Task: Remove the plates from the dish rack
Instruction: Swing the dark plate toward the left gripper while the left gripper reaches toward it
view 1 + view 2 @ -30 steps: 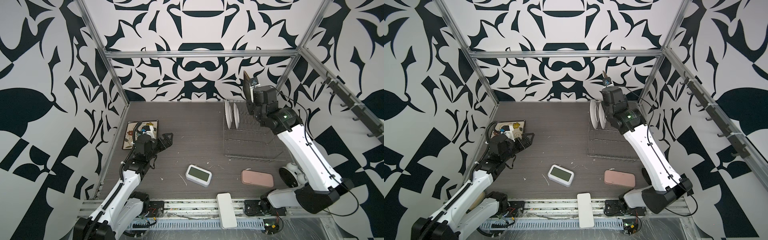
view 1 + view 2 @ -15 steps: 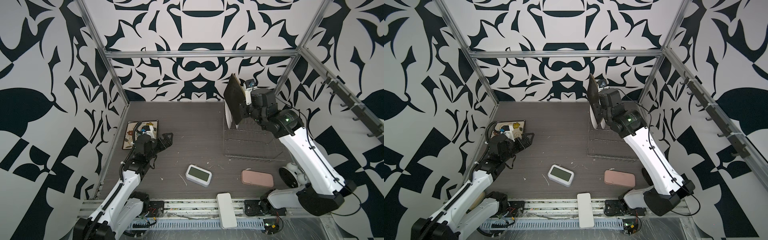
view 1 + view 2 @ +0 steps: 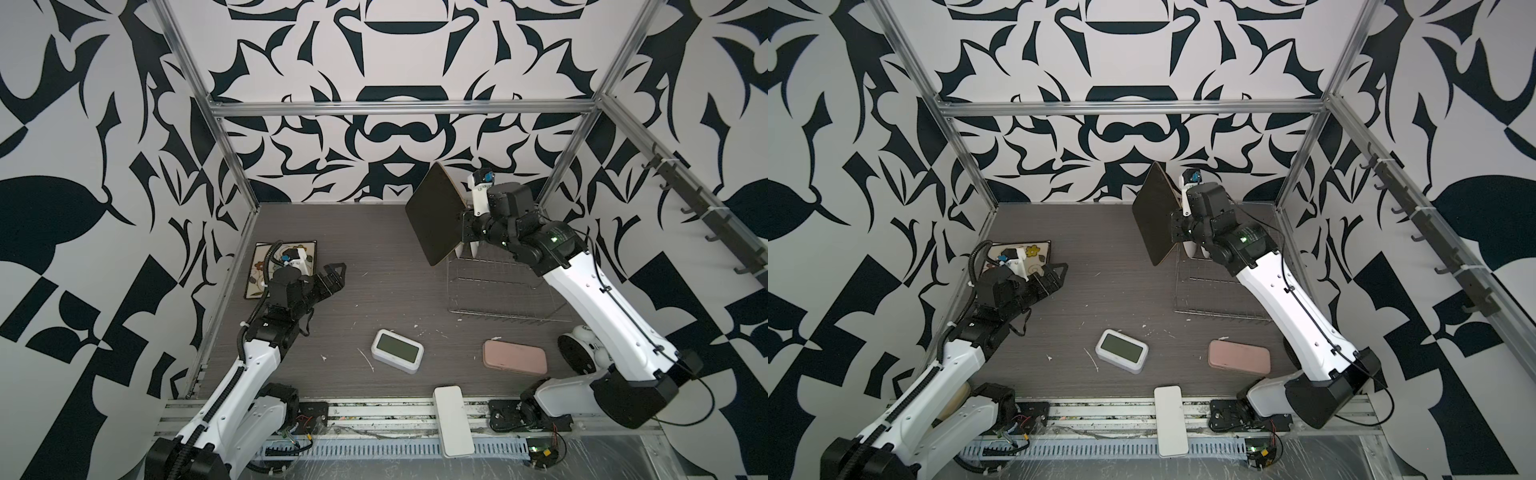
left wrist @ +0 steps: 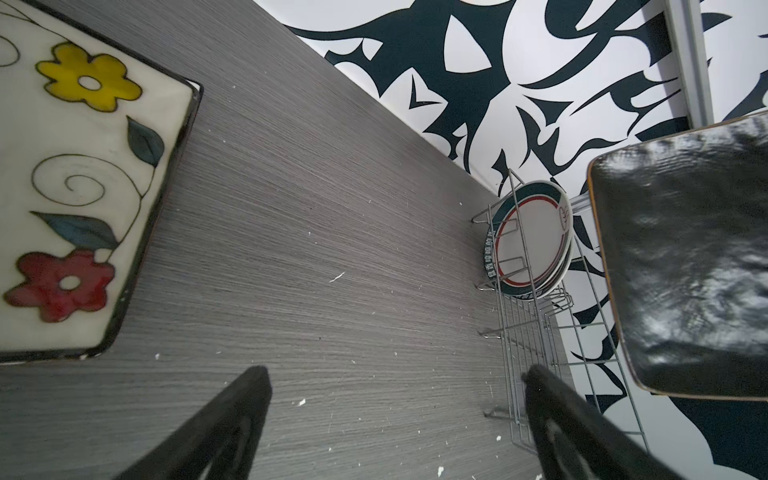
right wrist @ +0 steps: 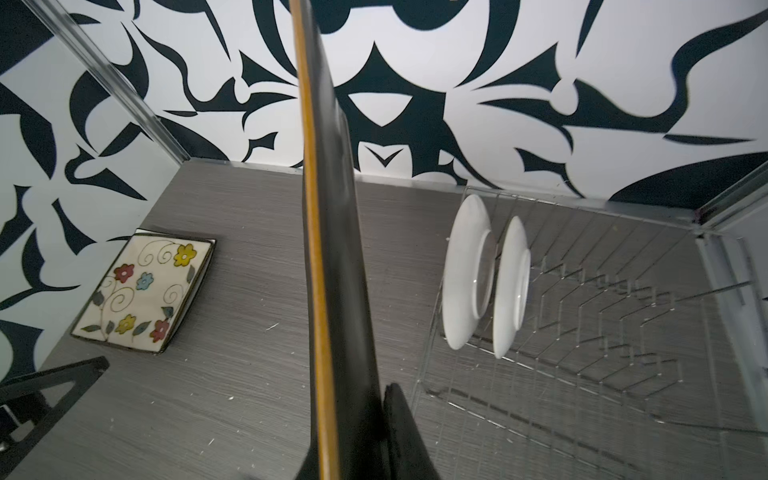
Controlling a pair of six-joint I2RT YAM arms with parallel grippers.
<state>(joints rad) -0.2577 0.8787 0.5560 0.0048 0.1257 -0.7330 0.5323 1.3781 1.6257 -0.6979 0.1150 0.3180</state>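
My right gripper [image 3: 464,231] is in plain sight beside its load, and I can see its jaws clenched on the edge of the dark square plate [image 3: 435,216], tan rim showing, held on edge and lifted off the table [image 3: 374,249]. The right wrist view shows one black finger [image 5: 401,432] pressed against the plate's back. The plate hangs just off the left side of the dish rack [image 3: 498,291], near its far end, its right edge overlapping the rack's corner in both top views.

In the rack, two round plates [image 5: 465,274] stand on edge between the prongs at the far end, one just behind the other. The left wrist view shows a teal band and a thin red ring on the front one. They sit just beside my right gripper, on its rack side.

My left gripper [image 3: 334,277] hovers low over the table's left side, jaws released wide, holding nothing. Just left of it, the cream floral plate [image 3: 266,266] lies flat in the far-left corner, well apart from the rack.

Nearer the front edge lie a white clock [image 3: 397,351] and a pink case [image 3: 514,362].
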